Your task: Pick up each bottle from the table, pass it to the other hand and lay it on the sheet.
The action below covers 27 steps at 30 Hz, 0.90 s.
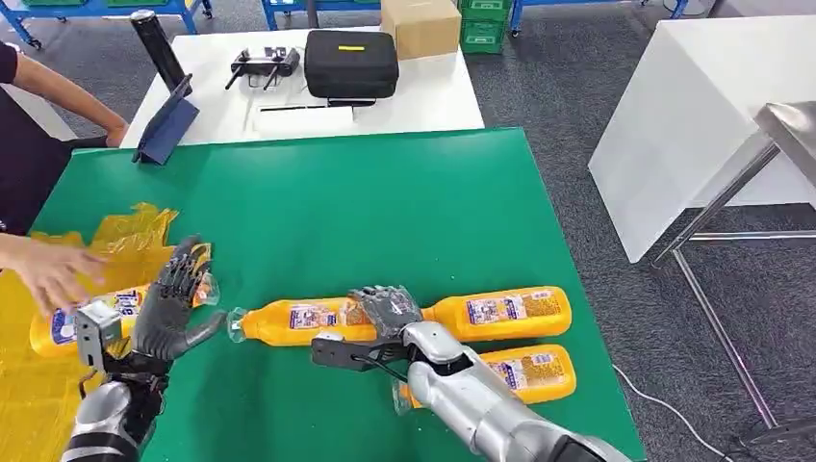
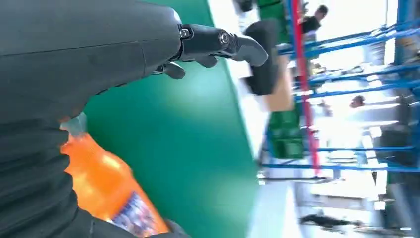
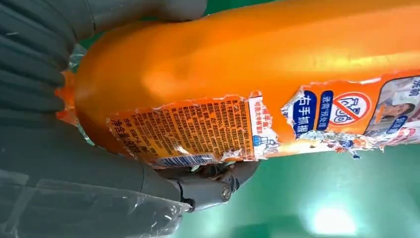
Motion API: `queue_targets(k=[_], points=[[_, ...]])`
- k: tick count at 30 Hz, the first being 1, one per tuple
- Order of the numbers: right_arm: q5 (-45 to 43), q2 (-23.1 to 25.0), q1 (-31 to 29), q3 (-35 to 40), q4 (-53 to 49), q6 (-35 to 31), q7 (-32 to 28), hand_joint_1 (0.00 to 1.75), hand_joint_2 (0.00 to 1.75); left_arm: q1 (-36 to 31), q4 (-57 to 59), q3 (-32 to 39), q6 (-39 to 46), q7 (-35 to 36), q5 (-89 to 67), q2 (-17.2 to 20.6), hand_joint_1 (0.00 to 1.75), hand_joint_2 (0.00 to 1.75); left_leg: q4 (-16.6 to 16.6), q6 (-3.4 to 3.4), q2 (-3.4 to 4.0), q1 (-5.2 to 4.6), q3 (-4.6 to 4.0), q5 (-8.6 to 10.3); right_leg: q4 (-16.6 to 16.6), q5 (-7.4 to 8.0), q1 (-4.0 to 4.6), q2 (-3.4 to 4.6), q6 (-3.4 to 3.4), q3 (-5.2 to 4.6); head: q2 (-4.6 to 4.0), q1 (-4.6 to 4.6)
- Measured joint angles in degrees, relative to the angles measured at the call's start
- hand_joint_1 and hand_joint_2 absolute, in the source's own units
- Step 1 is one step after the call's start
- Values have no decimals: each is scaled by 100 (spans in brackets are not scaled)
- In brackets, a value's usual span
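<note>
We have our right hand (image 1: 387,310) wrapped around the base of an orange bottle (image 1: 289,321), cap pointing toward our left hand (image 1: 171,303), which is moving just beside it, fingers spread and empty, likely for the handover. Beyond the left hand, a bottle (image 1: 60,327) already lies on the yellow sheet (image 1: 29,395).

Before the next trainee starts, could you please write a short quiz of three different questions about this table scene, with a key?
1. True or false: the right hand grips an orange bottle.
2. How many orange bottles lie on the green table, off the yellow sheet?
3. The left hand is: A) holding a bottle B) open, holding nothing C) resting on the black case.

Key: 1 true; 2 three; 3 B.
</note>
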Motion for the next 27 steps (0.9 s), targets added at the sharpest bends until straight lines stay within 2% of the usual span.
queue_targets(k=[6, 7, 10, 12, 14, 17, 18, 21, 25, 27], points=[[-9, 13, -21, -9, 52, -4, 0, 175, 175, 239, -476, 0, -46, 15, 102, -33, 0, 175, 0, 0, 0, 3, 2, 0, 0, 0, 0, 0, 0, 4, 0, 2], [-22, 15, -24, -13, 57, -17, 0, 175, 175, 261, -521, 0, -54, 15, 126, -37, 0, 0, 0, 0, 0, 2, 2, 0, 0, 0, 0, 0, 0, 4, 0, 2], [-131, 15, 6, -35, 61, -219, -66, 175, 175, 371, -677, 0, -171, 99, 348, -66, 0, 0, 0, 0, 0, 2, 2, 0, 0, 0, 0, 0, 0, 6, 0, 2], [-333, 13, 149, -149, 17, -703, -304, 175, 175, 542, -828, 2, -271, 179, 669, -101, 0, 0, 0, 0, -1, 1, -1, 0, 0, 0, -1, 0, 0, 6, 0, 2], [-597, -24, 508, -387, -353, -1271, -659, 175, 175, 852, -1053, 72, -490, 205, 1126, -164, 0, 0, 0, -1, -2, 1, -8, -3, 0, -1, -1, -1, 1, -1, 0, 4], [-682, -112, 1010, -757, -1065, -1443, -798, 175, 175, 1264, -1353, 262, -737, 216, 1455, -258, 0, 0, 0, -1, -13, -1, -39, -4, 0, -1, -3, -2, 1, -32, 0, 0], [-686, -142, 1126, -833, -1216, -1440, -800, 175, 175, 1351, -1420, 311, -767, 221, 1462, -286, 0, 175, 0, -1, -19, -1, -46, -4, -1, -2, -3, -5, 1, -37, 0, 4], [-804, -181, 1353, -1031, -1595, -1482, -958, 175, 175, 1489, -1564, 409, -843, 247, 1536, -361, 0, 175, 0, -1, -21, -1, -53, -4, 0, -2, -2, -7, 1, -40, 0, 4], [-1634, -181, 1890, -1324, -2516, -1753, -1960, 175, 175, 1768, -1761, 668, -1312, 670, 2422, -564, 0, 175, 0, -1, -18, -1, -54, -4, 0, -2, -3, -6, 1, -40, 0, 2], [-1906, -184, 2161, -1373, -3074, -1755, -2179, 175, 175, 1968, -1840, 813, -1699, 915, 2934, -701, 0, 175, 0, -2, -19, -1, -57, -6, 0, -3, -3, -7, 1, -45, 0, 2]])
